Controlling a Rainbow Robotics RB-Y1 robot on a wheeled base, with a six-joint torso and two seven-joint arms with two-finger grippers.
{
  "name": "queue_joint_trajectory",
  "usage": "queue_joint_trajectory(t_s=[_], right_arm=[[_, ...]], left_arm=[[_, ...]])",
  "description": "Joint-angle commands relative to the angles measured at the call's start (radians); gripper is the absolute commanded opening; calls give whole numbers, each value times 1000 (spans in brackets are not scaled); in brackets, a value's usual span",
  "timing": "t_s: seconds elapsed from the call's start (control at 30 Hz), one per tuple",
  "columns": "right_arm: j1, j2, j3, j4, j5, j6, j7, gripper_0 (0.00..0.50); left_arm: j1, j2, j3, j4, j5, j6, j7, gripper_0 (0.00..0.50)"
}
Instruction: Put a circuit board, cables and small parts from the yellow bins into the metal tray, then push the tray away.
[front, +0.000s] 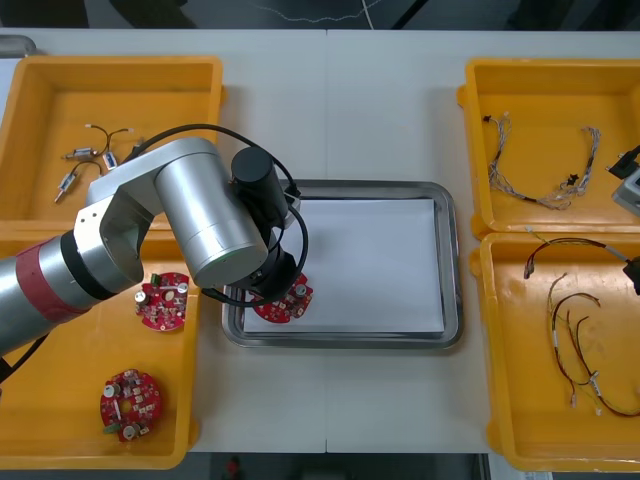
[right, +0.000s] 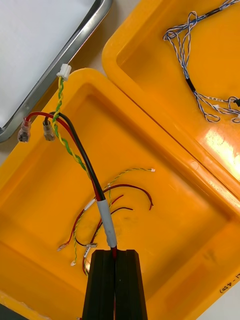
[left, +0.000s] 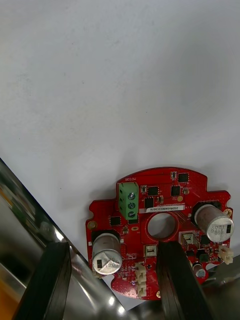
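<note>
On the worktop (front: 330, 110), 2 more circuit boards (front: 162, 300) are lying in the near left yellow bin (front: 60, 430), beside the metal tray (front: 450, 280), and your left arm (front: 190, 210) is covering the tray's far left corner. Your left tool (left: 112, 247) is standing released, fingers wide apart, over a red circuit board (left: 160, 200) resting on the white liner (left: 120, 75). Your right tool (right: 115, 252) is clenching a black and red cable (right: 106, 220) above the near right bin (right: 165, 150), with loose cables (right: 131, 186) lying below.
</note>
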Motion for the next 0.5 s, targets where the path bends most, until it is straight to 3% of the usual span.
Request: queue_joint_trajectory(t_s=[0.03, 0.2, 0.5], right_arm=[[-21, -38, 13, -28, -10, 3, 31, 0], [-44, -38, 31, -30, -31, 3, 33, 0], [-155, -41, 155, -33, -51, 3, 33, 0]], left_arm=[[-38, -20, 7, -33, -8, -2, 104, 500], [-40, -20, 79, -83, 7, 64, 107, 500], [-40, 10, 307, -175, 126, 249, 86, 500]])
